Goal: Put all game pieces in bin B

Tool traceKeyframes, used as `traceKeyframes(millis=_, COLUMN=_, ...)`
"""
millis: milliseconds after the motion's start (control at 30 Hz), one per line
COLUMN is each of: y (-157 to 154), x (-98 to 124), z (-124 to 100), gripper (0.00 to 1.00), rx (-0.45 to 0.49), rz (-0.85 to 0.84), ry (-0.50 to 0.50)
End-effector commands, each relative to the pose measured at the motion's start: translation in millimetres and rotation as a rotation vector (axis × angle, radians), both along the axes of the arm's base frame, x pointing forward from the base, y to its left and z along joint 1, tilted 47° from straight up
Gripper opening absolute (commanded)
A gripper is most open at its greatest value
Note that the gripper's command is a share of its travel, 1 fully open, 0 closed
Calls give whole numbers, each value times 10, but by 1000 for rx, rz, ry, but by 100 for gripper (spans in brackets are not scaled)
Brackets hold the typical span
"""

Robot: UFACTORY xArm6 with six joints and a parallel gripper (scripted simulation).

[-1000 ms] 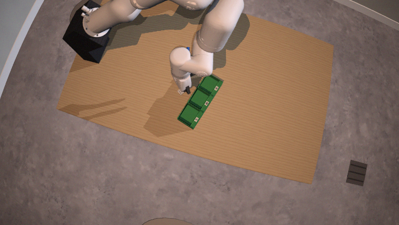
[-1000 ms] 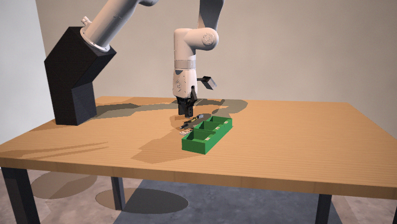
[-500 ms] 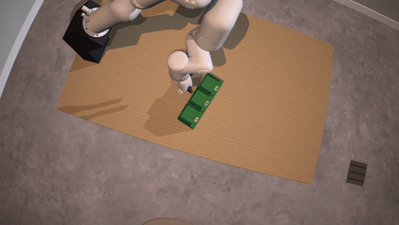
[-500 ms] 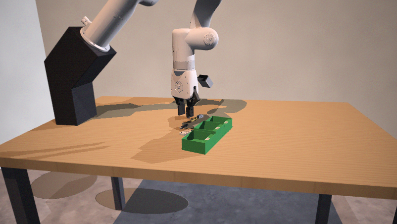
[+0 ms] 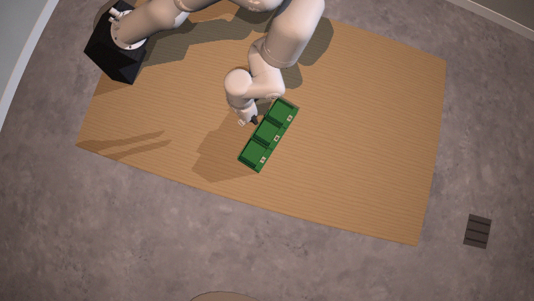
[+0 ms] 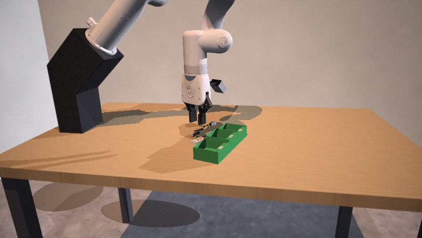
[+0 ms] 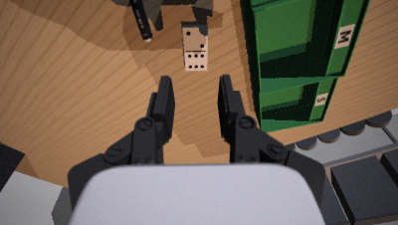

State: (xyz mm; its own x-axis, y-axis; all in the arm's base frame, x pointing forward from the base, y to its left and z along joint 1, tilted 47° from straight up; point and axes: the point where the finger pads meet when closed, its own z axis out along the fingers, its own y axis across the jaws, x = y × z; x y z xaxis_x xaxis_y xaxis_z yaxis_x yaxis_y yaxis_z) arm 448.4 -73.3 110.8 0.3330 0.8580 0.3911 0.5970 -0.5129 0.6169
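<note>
Partly cropped pen (image 7: pixel 140 20), domino (image 7: pixel 195 48) beyond empty hand (image 7: pixel 195 100)

In the wrist view, the green bins carry small pale labels on their rims: one bin (image 7: pixel 303 35) is marked M (image 7: pixel 343 36), and the next bin (image 7: pixel 291 102) is marked S (image 7: pixel 321 100). A domino (image 7: pixel 195 48) on the table shows two pips on one half and six on the other. The third bin's label (image 5: pixel 289 117), seen from the top, is too small to read.
</note>
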Motion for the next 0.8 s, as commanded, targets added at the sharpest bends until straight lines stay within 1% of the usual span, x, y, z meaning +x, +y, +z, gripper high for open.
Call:
traceKeyframes(millis=0, y=-1, x=1, z=6, gripper=41, rx=0, rz=0, ry=-1)
traceKeyframes(millis=300, y=-1, x=1, z=6, gripper=41, rx=0, rz=0, ry=-1)
traceKeyframes(millis=667, y=12, x=322, z=-294, gripper=41, rx=0, rz=0, ry=-1)
traceKeyframes(millis=767, y=14, x=352, z=-321, gripper=41, rx=0, rz=0, ry=-1)
